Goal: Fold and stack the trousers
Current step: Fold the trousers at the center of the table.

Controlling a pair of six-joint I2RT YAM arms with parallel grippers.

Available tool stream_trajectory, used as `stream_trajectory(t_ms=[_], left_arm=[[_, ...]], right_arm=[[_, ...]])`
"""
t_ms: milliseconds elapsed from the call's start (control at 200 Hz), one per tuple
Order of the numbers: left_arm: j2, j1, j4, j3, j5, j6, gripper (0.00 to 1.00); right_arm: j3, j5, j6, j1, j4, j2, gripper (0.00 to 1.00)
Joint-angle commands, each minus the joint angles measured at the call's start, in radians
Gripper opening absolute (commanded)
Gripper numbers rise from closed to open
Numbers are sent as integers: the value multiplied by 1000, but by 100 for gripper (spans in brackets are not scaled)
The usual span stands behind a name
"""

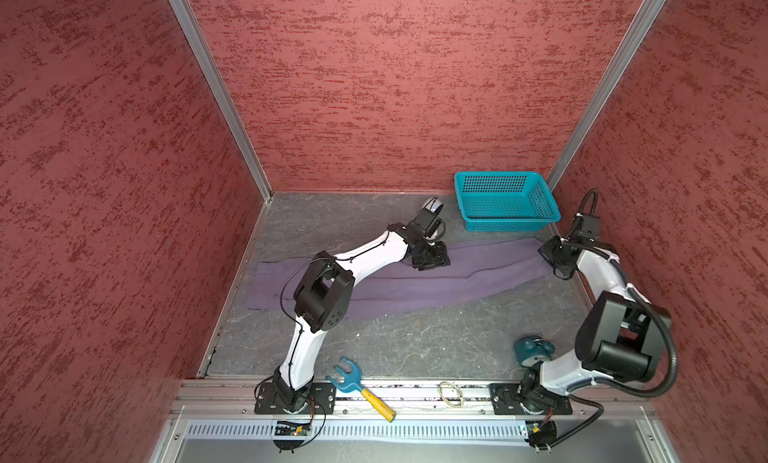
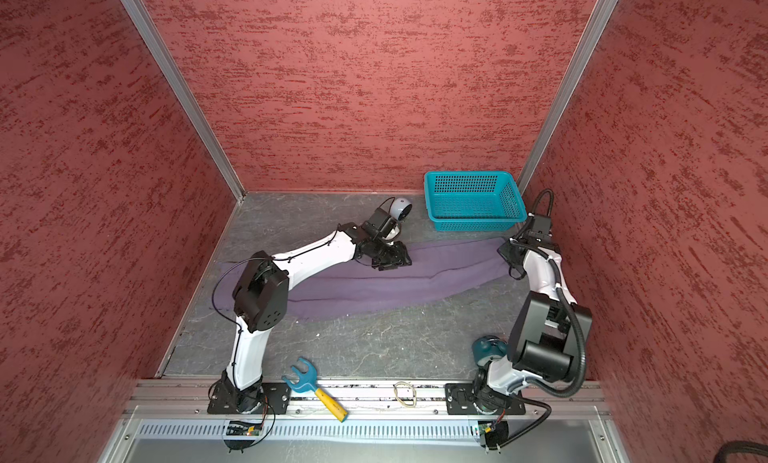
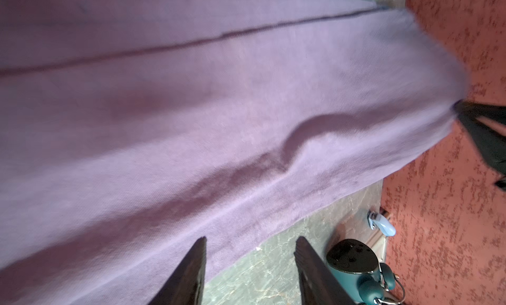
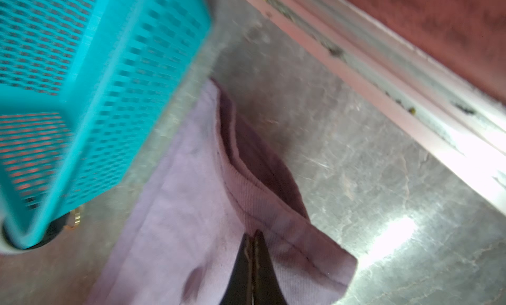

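The muted purple trousers (image 1: 457, 282) (image 2: 395, 282) lie stretched out across the grey table from left to right, in both top views. My left gripper (image 1: 432, 258) (image 2: 392, 258) hovers over their middle. In the left wrist view it is open (image 3: 250, 243), one finger over the cloth (image 3: 219, 112) and one over bare table, with nothing between them. My right gripper (image 1: 559, 270) (image 2: 513, 265) is at the trousers' right end, just in front of the teal basket (image 1: 498, 222). In the right wrist view its jaws are shut (image 4: 253, 232) on the ribbed band of the trousers (image 4: 191, 207), which stands lifted.
The teal basket (image 2: 473, 222) (image 4: 109, 98) stands at the back right corner. A white round object (image 1: 432, 205) lies behind the left wrist. A teal alarm clock (image 1: 532, 348) (image 3: 356, 265) sits by the right arm's base. A blue and yellow toy fork (image 1: 361, 388) and a rubber band (image 1: 451, 392) lie on the front rail. Red walls close three sides.
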Motion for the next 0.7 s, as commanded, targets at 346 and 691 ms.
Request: stream_trajectory(t_ms=[346,691], left_arm=[[101,91,34,39,70,-81,46],[-487,562,63,-352,-21,-100,52]], right_arm=[[-1,60,-6,388,99,-138,0],[32,168,31,894,164,-58,0]])
